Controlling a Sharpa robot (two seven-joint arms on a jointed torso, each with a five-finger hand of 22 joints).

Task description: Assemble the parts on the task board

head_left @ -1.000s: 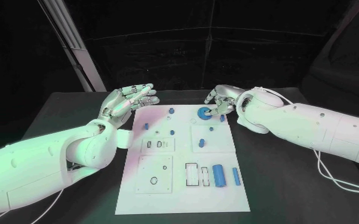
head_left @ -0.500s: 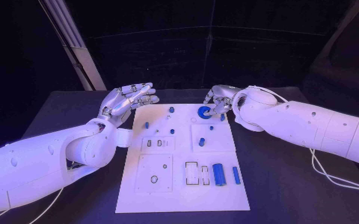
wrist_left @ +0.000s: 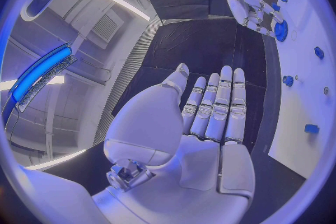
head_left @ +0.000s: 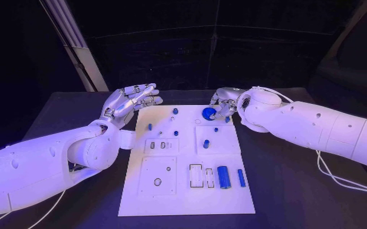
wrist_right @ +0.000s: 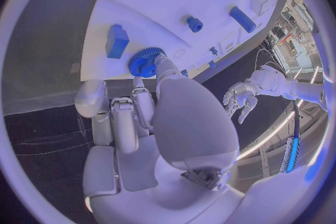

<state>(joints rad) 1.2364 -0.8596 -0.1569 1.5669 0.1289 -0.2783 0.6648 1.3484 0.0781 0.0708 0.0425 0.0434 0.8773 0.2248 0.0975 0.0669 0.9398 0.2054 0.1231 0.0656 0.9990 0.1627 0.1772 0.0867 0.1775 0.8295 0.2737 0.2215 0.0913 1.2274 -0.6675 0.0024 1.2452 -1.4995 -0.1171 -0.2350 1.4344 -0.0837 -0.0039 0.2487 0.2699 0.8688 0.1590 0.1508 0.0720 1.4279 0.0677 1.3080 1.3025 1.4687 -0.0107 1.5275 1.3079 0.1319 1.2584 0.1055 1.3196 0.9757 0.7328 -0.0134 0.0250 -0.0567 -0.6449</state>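
While the blue gear sits at the task board's far edge, pinched by the right hand, several parts lie loose nearer the robot, so most assembly seems left. The left hand hovers empty, fingers straight. The right wrist view reveals the gear's toothed rim.

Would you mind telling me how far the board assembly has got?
Early stage. Several small parts already stand on the task board. The right hand touches the blue gear at the far edge; the left hand hovers open. Two blue cylinders lie unplaced.
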